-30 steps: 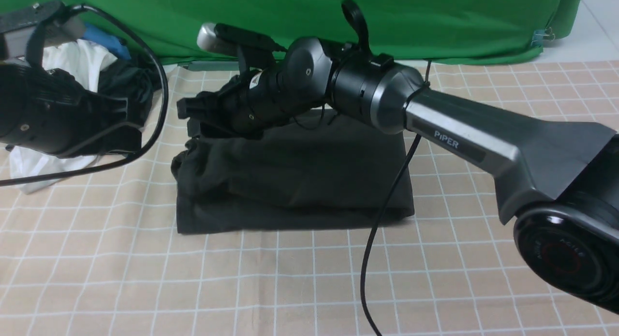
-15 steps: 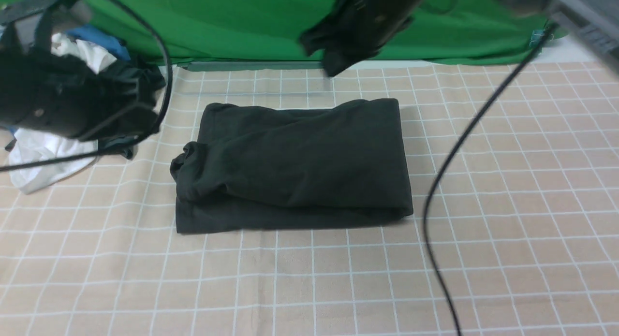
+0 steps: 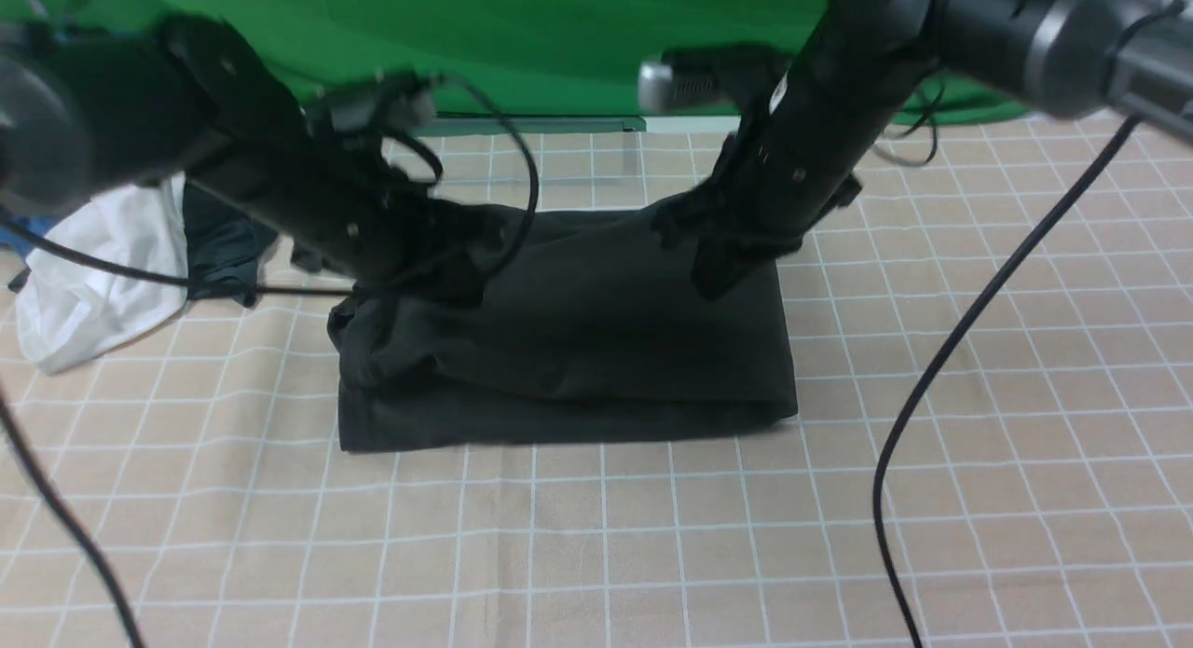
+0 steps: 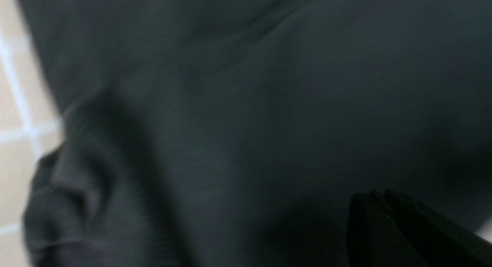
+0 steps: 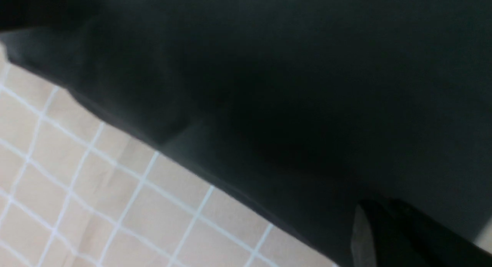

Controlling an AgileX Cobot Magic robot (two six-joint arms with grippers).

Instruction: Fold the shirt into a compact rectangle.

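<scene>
The black shirt (image 3: 596, 350) lies folded into a thick rectangle in the middle of the checked tablecloth (image 3: 596, 536), with a bunched lump at its left end. My left gripper (image 3: 471, 266) reaches in from the left and hangs, shut, just over the shirt's back left part. My right gripper (image 3: 713, 280) comes down from the upper right, shut, over the back right part. In the left wrist view the shirt (image 4: 230, 105) fills the frame and the gripper (image 4: 378, 196) shows closed fingers with no cloth between them. The right wrist view shows the shirt (image 5: 269, 86) and my shut gripper (image 5: 369, 211).
A white garment (image 3: 93, 266) and a dark grey-teal one (image 3: 219, 247) lie heaped at the left, behind my left arm. A green backdrop (image 3: 559, 42) closes the far side. A black cable (image 3: 932, 396) hangs from the right arm down over the cloth.
The right arm lifted off the shirt's left end, swung up, and came down over its right back part, its gripper shutting. The left arm moved in from the far left over the shirt.
</scene>
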